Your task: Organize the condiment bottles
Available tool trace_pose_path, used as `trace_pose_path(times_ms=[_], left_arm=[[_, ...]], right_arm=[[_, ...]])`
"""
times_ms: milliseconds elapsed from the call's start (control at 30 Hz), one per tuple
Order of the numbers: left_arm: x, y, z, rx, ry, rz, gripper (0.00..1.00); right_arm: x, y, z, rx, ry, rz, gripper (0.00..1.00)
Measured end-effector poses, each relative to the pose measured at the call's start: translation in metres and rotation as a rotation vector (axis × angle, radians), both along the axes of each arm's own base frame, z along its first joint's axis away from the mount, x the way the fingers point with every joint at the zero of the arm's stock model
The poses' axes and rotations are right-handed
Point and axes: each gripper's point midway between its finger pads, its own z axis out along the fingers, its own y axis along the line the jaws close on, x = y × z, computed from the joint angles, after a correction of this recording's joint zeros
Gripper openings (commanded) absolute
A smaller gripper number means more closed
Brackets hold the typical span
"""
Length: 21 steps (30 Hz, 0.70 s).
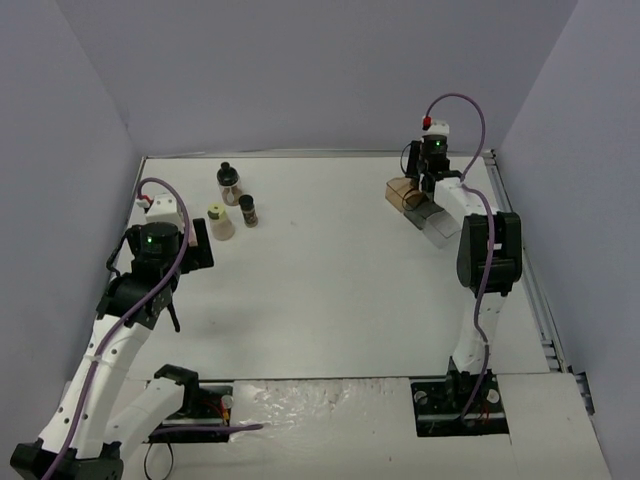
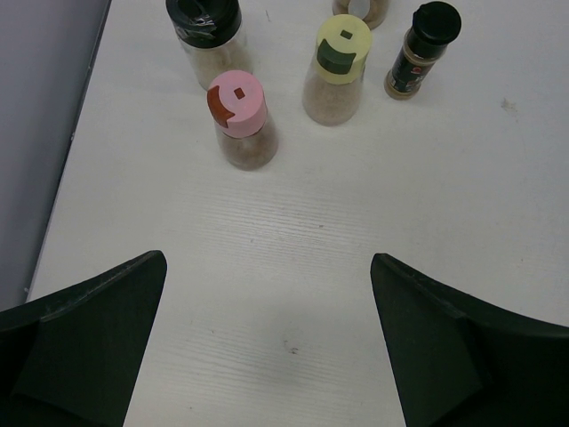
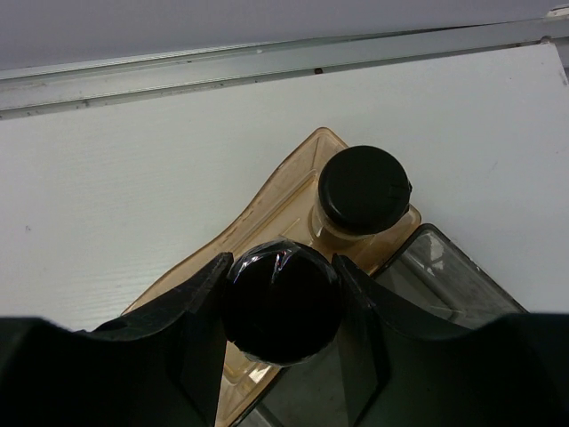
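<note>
Right gripper (image 3: 280,311) first: its dark fingers (image 3: 191,329) squeeze both sides of a black-capped jar (image 3: 280,298), clamped tight, with the jar over the brown step of the rack (image 3: 267,209). At one o'clock, just beside it, a second black-capped jar (image 3: 364,191) stands upright in that brown tier. The top camera shows none of this grip: from above, the wrist covers the jar, and the rack's brown end and its dark grey and clear tiers peek out at two o'clock on the table (image 1: 330,290). Now the left gripper (image 2: 267,262): jaws spread wide, holding nothing, over bare table. The pink-capped jar (image 2: 238,105) is dead ahead at twelve, with the wide black-capped jar (image 2: 203,18) behind it toward eleven. The yellow-capped jar (image 2: 342,53) is just past twelve and the slim dark jar (image 2: 422,53) at one. A fifth jar (image 2: 360,11) is cut off by the top edge. From above, that far jar shows whole, black cap and all, at the table's ten o'clock beside the yellow and slim ones. The pink and wide jars are hidden under the wrist.
</note>
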Motion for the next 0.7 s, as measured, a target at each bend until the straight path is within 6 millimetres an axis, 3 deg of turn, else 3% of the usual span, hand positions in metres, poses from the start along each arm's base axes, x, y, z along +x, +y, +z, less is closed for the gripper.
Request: trace_pose_path(times_ms=[367, 700], left_arm=[[0.001, -0.003, -0.003, -0.006, 0.010, -0.013, 0.97], [0.003, -0.007, -0.006, -0.015, 0.023, -0.031, 0.97]], right_arm=[[0.018, -0.005, -0.032, 0.007, 0.023, -0.018, 0.28], [0.022, -0.006, -0.031, 0.028, 0.027, -0.029, 0.54]])
